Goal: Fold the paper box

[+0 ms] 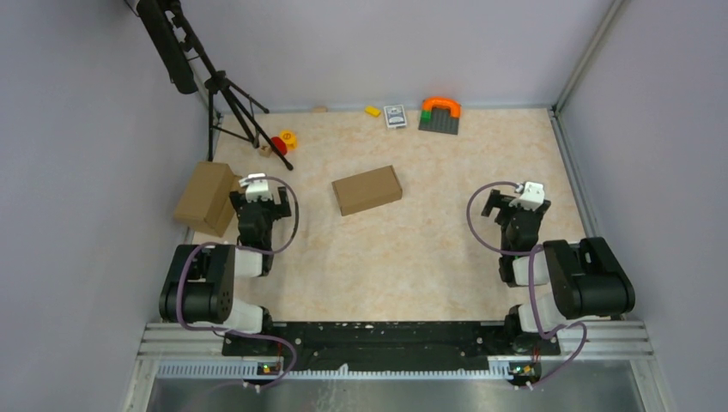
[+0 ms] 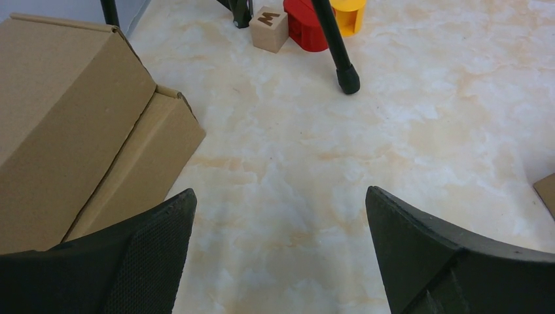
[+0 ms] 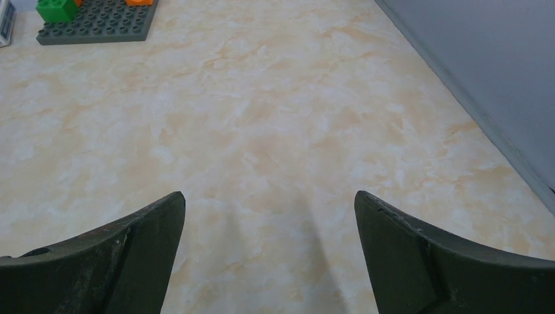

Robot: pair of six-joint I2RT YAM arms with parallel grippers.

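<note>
The paper box [image 1: 367, 190] is a small shallow brown carton lying closed on the marbled table, between the two arms and a little beyond them. In the left wrist view only one corner of the paper box [image 2: 547, 193] shows at the right edge. My left gripper [image 1: 259, 199] [image 2: 280, 193] hangs open over bare table to the left of the box, nothing between its fingers. My right gripper [image 1: 513, 206] [image 3: 269, 194] is open too, over bare table well to the right of the box, also holding nothing.
A bulkier stepped brown carton [image 1: 206, 199] [image 2: 72, 118] sits close to the left of my left gripper. A tripod leg [image 2: 337, 46], a wooden letter block [image 2: 269, 27] and red and yellow toys [image 2: 306, 26] lie beyond. A grey brick baseplate [image 1: 439, 120] [image 3: 98, 23] stands at the back; side walls enclose the table.
</note>
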